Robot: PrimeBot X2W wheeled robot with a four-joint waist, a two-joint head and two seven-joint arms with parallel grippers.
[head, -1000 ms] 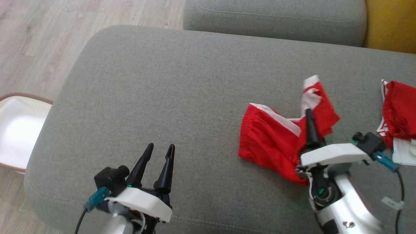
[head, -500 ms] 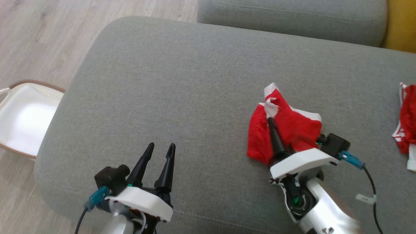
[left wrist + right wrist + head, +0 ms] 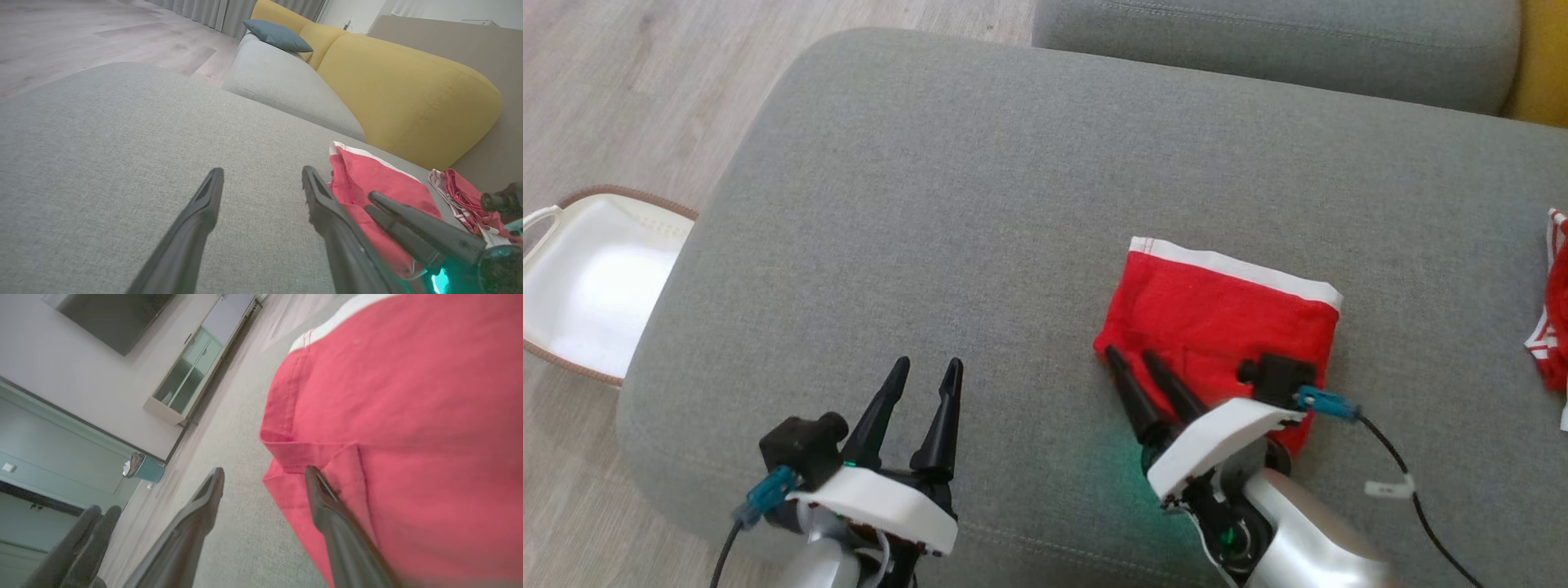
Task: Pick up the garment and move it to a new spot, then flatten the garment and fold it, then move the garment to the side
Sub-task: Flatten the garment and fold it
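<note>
1. Grey seat cushion (image 3: 915,188): takes up most of the head view, with wooden floor (image 3: 613,90) seen at 10 o'clock.
2. Second grey cushion (image 3: 1266,41): noted at 1 o'clock, just beyond the first.
3. White basket (image 3: 596,286): seen on the floor at 9 o'clock, beside the seat cushion's left end.
4. Garment (image 3: 1217,314): red with a white band, laid flat on the seat cushion at 3 to 4 o'clock from the picture's centre. The band runs along its far edge.
5. Another red-and-white cloth (image 3: 1553,327): cut off by the frame edge at 3 o'clock, well apart from the garment.
6. Right gripper (image 3: 1129,354): found at 5 o'clock, at the garment's near-left corner. Its jaws are spread and nothing is held. In the right wrist view one finger lies over the red hem and the other over bare cushion; contact cannot be judged.
7. Left gripper (image 3: 929,365): found at 7 o'clock over bare cushion, well apart from the garment, with jaws spread wide and empty.
</note>
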